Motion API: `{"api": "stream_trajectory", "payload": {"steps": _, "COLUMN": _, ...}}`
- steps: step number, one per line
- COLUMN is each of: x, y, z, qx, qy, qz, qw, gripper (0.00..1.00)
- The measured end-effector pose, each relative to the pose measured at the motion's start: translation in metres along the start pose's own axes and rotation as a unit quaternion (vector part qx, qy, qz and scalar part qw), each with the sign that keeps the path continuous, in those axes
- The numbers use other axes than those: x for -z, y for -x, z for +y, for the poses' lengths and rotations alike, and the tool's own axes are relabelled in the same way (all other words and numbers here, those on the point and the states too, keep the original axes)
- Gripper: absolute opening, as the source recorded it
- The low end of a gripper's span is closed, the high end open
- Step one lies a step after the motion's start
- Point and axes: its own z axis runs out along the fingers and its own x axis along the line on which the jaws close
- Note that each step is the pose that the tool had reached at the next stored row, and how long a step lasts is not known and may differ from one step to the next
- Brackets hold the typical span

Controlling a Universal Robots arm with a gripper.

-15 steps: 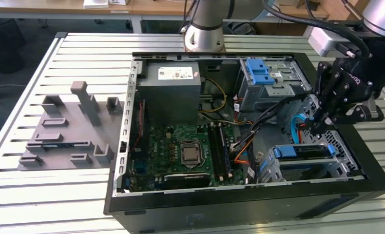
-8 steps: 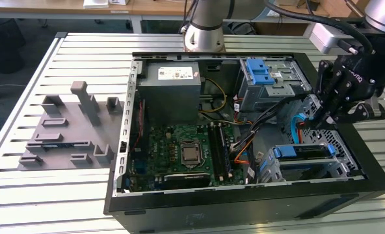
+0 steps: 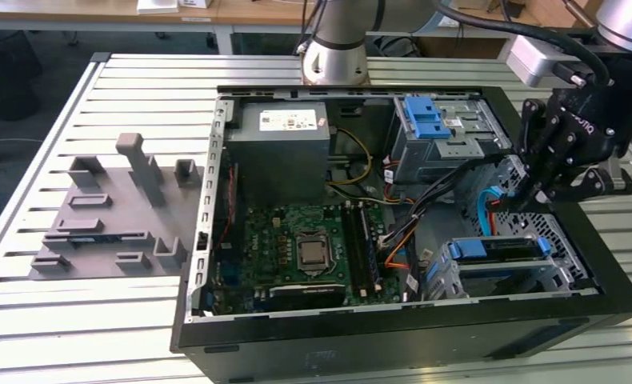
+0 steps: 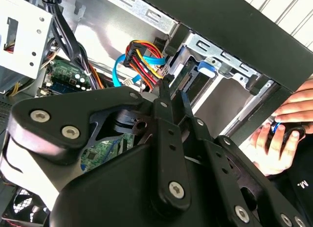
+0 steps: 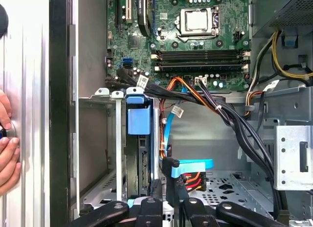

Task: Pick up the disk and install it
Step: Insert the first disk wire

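On the slatted table, at the exterior view's left, a grey moulded fixture lay beside the open computer case. Inside the case, the grey power-supply box stood above the green motherboard. More to the right was a metal drive cage with a blue latch piece.

The disk sat in the lower cage at the case's near right corner. In the first wrist view the disk stood on its edge between the cage walls, under its blue rail.

The gripper hung just above this cage. In the second wrist view the gripper had its fingers drawn together with hardly any gap. Its tips were among a blue data cable and red-yellow wires. The disk was not in its hold, and whether it pinched a cable I could not tell. A person's hand rested outside the case wall.
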Motion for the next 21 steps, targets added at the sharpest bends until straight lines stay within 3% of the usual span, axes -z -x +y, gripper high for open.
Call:
{"api": "stream_trajectory", "payload": {"steps": 6, "x": -0.0003, "y": 0.0017, "z": 0.0014, "qx": 0.000, "qy": 0.0000, "qz": -0.0022, "qw": 1.0000, "gripper": 0.25}}
{"api": "stream_trajectory", "payload": {"steps": 7, "x": -0.0003, "y": 0.0026, "z": 0.0015, "qx": 0.000, "qy": 0.0000, "qz": -0.0022, "qw": 1.0000, "gripper": 0.32}}
{"api": "stream_trajectory", "payload": {"steps": 12, "x": -0.0012, "y": 0.0082, "z": 0.0016, "qx": 0.000, "qy": 0.0000, "qz": -0.0022, "qw": 1.0000, "gripper": 0.32}}
{"api": "stream_trajectory", "payload": {"steps": 21, "x": -0.0062, "y": 0.0091, "z": 0.0013, "qx": 0.000, "qy": -0.0008, "qz": -0.0019, "qw": 1.0000, "gripper": 0.30}}
